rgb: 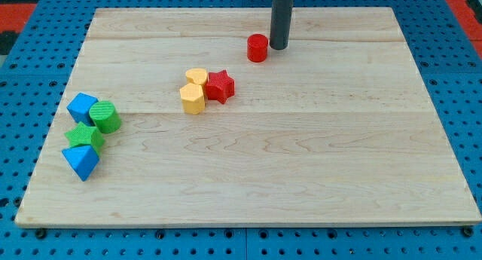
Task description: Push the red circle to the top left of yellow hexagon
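Tip [279,47] of the gripperless rod sits just right of the red circle [257,48], apparently touching it, near the board's top edge, with the yellow hexagon [193,99] down-left, so a leftward push should suit

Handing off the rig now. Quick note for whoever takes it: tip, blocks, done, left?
My tip is down on the board, just at the view's right of the red circle, touching or nearly so.
The yellow hexagon sits lower left of the circle, in a cluster with a yellow heart and a red star.
Done: tip lined up behind the circle.
Left: push it leftward to the hexagon's top left, likely passing above the heart.
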